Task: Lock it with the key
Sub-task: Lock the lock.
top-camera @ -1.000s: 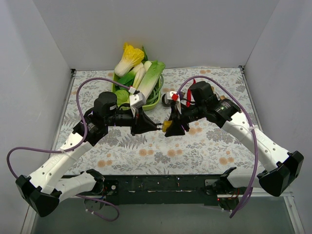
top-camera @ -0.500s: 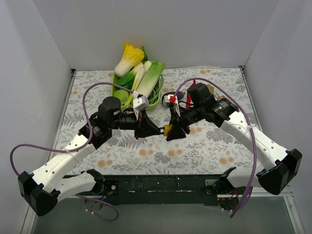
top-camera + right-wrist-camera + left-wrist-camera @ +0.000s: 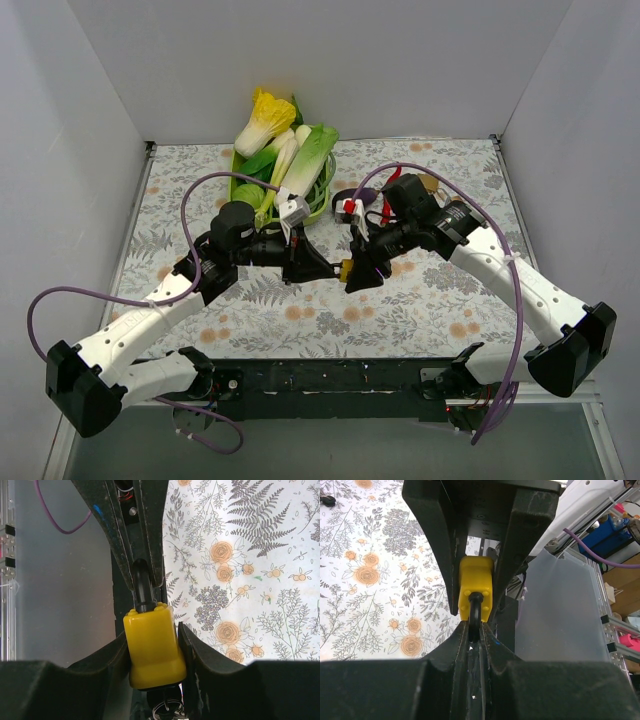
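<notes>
Padlock [image 3: 154,647] in right tool [image 3: 152,630]; left tool [image 3: 475,629] pinching shackle [image 3: 141,587]; vegetable basket [image 3: 320,203] behind.

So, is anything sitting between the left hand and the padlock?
Nothing visible. The left hand is shut on the black shackle, and the right hand grips the yellow padlock by its sides. The two hands meet tip to tip, with no gap for anything to block.

Probably a lab: white-walled booth [image 3: 90,120], floral tablecloth [image 3: 420,310].
</notes>
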Tool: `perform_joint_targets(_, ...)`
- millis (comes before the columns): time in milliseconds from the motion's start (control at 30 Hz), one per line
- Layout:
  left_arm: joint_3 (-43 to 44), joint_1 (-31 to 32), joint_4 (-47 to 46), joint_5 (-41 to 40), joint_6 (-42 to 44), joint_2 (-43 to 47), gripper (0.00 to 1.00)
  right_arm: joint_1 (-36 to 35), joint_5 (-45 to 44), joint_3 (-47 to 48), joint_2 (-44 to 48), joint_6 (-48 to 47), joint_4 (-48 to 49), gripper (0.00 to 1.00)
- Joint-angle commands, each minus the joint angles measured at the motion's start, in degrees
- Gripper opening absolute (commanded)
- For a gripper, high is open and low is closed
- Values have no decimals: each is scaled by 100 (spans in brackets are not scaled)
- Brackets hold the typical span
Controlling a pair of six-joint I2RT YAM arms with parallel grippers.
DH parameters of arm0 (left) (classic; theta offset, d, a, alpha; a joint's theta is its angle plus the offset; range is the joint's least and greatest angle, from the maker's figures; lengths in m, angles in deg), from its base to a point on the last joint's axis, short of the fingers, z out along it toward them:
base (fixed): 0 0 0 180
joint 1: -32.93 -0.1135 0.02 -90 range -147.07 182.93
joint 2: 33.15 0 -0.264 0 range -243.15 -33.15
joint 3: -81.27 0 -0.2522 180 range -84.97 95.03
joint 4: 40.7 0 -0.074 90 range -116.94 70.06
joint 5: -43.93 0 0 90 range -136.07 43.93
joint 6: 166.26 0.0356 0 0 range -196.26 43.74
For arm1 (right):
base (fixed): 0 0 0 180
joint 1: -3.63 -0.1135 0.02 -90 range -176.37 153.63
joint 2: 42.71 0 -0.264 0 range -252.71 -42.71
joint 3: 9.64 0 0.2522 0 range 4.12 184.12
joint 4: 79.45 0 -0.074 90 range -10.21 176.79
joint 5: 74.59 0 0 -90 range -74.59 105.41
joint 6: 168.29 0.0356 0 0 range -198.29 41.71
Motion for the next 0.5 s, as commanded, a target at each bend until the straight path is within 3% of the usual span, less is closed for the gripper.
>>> perform_joint_targets(0, 85, 264, -266, 31, 26, -174, 2, -386, 1067, 318, 60, -290, 1719, 1)
perform_joint_targets(200, 199, 264, 297, -39, 966, 45, 5, -280, 997, 213, 236, -282, 1568, 1)
perform_joint_targets(467, 217, 255, 562, -171, 1100, 292, 12, -219, 970, 36, 289, -211, 1639, 1)
